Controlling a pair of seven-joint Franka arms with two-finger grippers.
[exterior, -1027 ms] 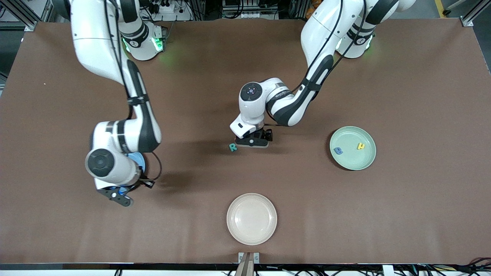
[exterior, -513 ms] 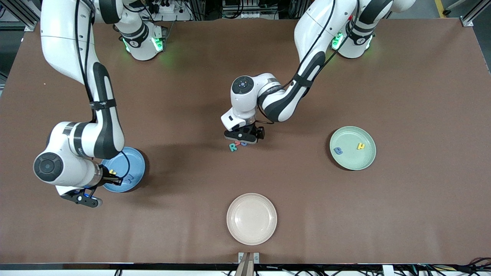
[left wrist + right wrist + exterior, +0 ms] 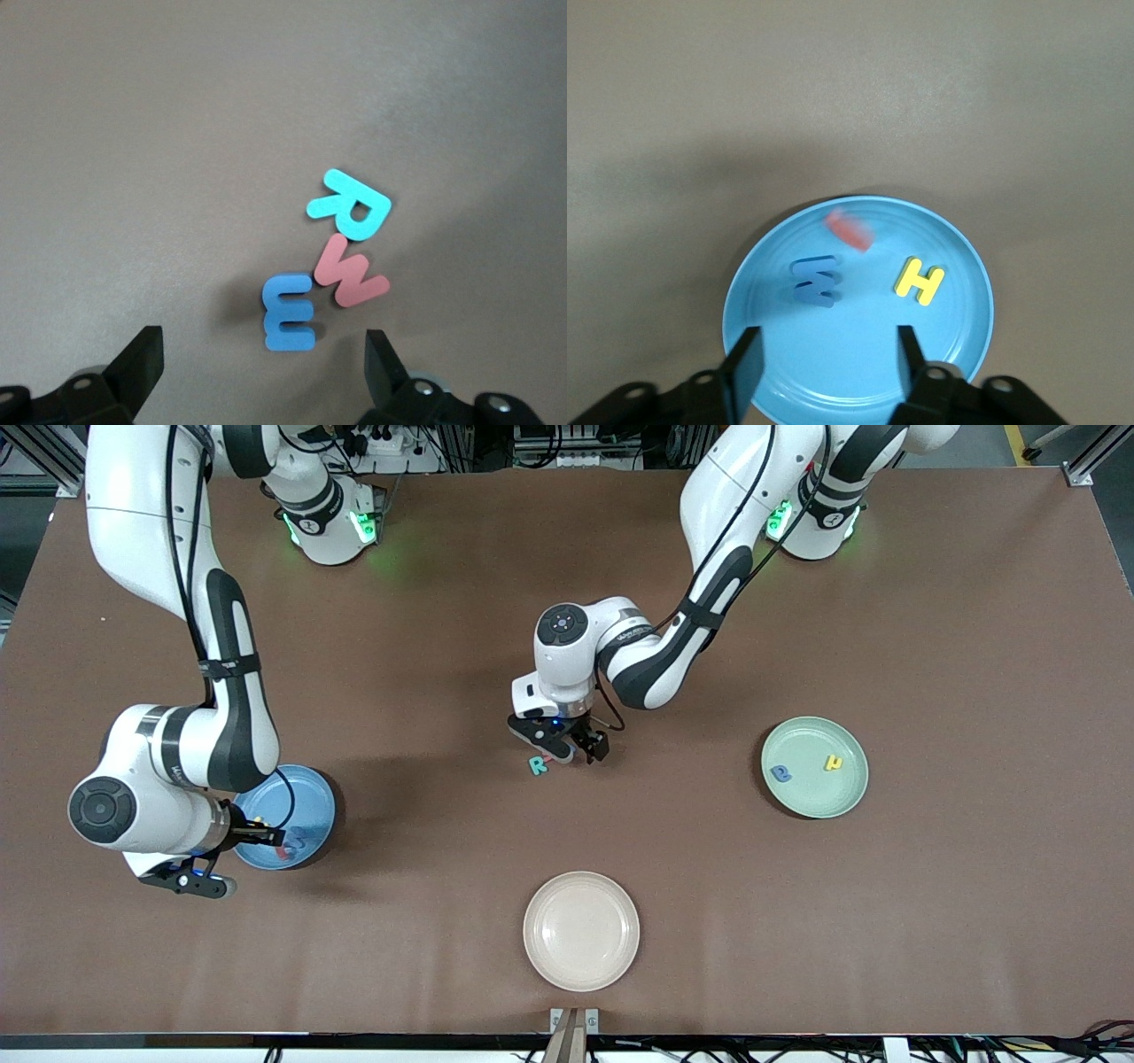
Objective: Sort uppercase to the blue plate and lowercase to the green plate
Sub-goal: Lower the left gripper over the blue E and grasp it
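Blue plate (image 3: 957, 345) holding W, H, blurred red piece, right hand (image 3: 824, 354) open above, left hand (image 3: 261, 359) open over R cluster.

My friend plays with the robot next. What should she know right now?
Right gripper: open above the blue plate; a blurry red letter is over the plate, seemingly just let go.
Left gripper: open, over the letters mid-table.
Blue plate holds the blue W and yellow H.
Green plate holds a blue letter and a yellow letter.
On the table: teal R, touching the pink letter, with the blue E beside it.
Left to do: R to blue plate; pink and blue ones to green plate.
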